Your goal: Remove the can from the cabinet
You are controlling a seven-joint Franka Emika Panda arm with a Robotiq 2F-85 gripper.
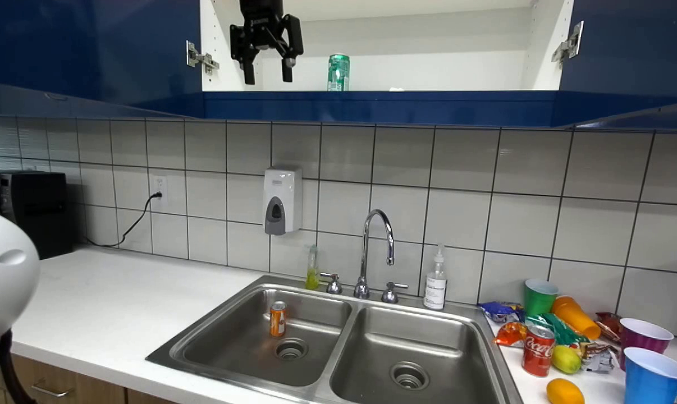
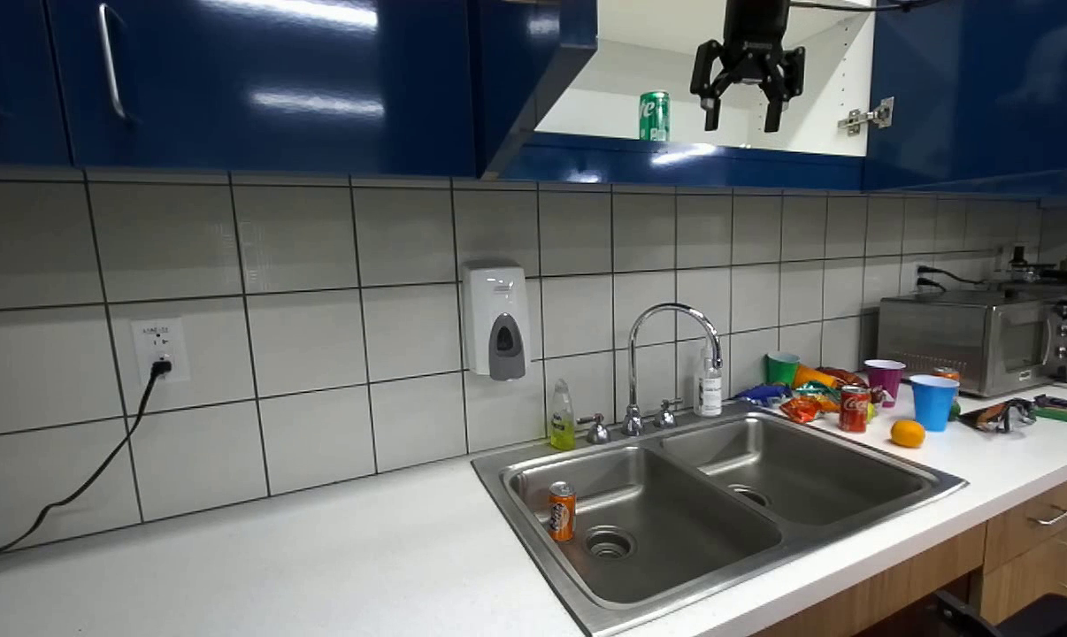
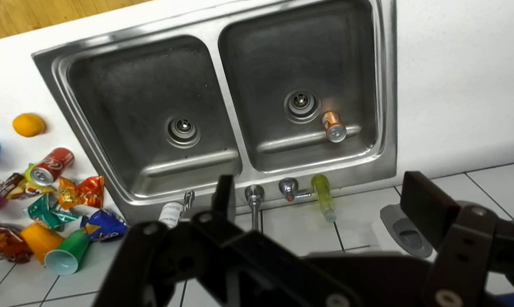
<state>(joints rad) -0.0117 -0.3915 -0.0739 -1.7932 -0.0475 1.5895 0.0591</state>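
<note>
Black two-fingered gripper (image 1: 268,76) hung in front of open blue-doored, white-lined cabinet (image 1: 372,105)

Closest to the lens in the wrist view, its dark, blocky fingers (image 3: 429,209) stood well apart, released, with nothing in their grasp.

Largest was the wall of pale rectangular tiles (image 1: 462,216), then the cabinet above it, across the top of both exterior views. Below ran the long white countertop (image 1: 108,303), with the rectangular stainless-steel double sink (image 1: 456,376) set into it. At the sink's back rose the curved chrome faucet (image 1: 362,288), and on the wall near it hung the white-and-grey plastic soap dispenser (image 1: 282,202).

A blue plastic cup (image 2: 933,402) stood on the countertop. Inside the cabinet the task's thing, a green cylindrical metal can (image 1: 338,73), stood upright, apart from the gripper, its foot hidden behind the front edge. An orange cylindrical metal can (image 1: 278,320) stood in the sink's left compartment, as both exterior views showed it, near the round metal drain (image 1: 291,349). A red cylindrical metal can (image 1: 539,350) stood on the countertop; smallest, a round orange fruit (image 2: 907,433) lay near it.
</note>
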